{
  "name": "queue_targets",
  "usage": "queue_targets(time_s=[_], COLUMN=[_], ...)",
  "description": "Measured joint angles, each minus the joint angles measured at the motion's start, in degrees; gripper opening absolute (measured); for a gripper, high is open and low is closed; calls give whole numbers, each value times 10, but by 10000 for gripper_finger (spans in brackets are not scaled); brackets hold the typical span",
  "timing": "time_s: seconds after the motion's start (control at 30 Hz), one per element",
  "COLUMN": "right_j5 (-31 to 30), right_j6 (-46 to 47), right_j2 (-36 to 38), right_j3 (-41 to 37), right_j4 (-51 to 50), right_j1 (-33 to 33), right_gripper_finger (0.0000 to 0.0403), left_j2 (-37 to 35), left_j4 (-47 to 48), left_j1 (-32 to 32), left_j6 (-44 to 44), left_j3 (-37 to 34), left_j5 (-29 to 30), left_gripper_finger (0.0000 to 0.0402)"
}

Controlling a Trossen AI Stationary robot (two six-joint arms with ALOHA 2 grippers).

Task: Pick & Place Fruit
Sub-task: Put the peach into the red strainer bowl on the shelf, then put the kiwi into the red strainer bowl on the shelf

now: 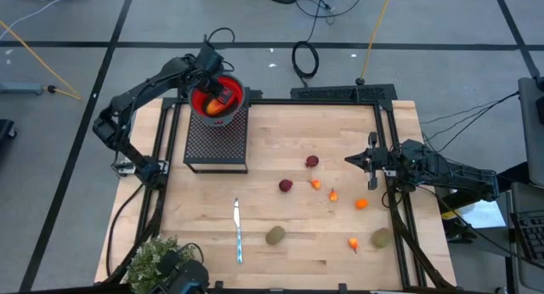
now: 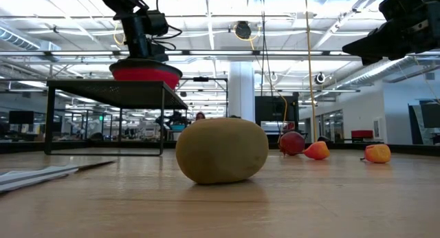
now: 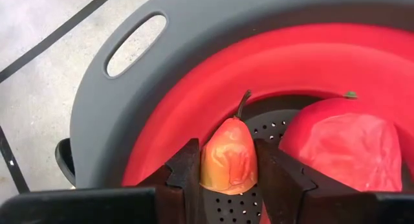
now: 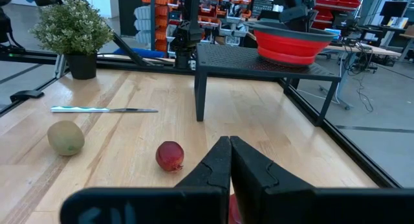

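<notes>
Left fingers [image 3: 226, 185] grip orange-red fruit [image 3: 228, 156] above wooden table [image 1: 289, 234].

A slim knife [image 1: 238, 232] is laid flat on the wooden table [image 1: 289, 149], with a bushy potted plant [image 1: 155, 258] parked at the corner nearby. A black mesh stand [image 1: 217, 141] is set further back.

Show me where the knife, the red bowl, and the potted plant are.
knife [image 1: 238, 233]: high view, middle of its blade.
red bowl [image 4: 288, 43]: right wrist view, its outer side wall.
potted plant [image 4: 72, 24]: right wrist view, its green leaves.
</notes>
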State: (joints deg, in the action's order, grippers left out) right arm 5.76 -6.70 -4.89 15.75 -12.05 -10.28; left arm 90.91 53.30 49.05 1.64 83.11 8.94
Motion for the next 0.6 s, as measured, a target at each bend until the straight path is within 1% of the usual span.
queue_targets(time_s=[0.1, 0.27, 0.4, 0.5, 0.6], right_j5=[0, 0, 0, 0, 0], right_j6=[0, 0, 0, 0, 0], right_j2=[0, 0, 0, 0, 0], right_j3=[0, 0, 0, 0, 0], right_j4=[0, 0, 0, 0, 0], right_j1=[0, 0, 0, 0, 0], right_gripper_finger=[0, 0, 0, 0, 0], left_j2=[0, 0, 0, -3, -17], left_j4=[0, 0, 0, 0, 0], left_j1=[0, 0, 0, 0, 0], left_j6=[5, 6, 3, -2, -1], left_j3=[0, 0, 0, 0, 0], left_j5=[-1, -1, -1, -1, 0], left_gripper_finger=[137, 177, 200, 208, 206])
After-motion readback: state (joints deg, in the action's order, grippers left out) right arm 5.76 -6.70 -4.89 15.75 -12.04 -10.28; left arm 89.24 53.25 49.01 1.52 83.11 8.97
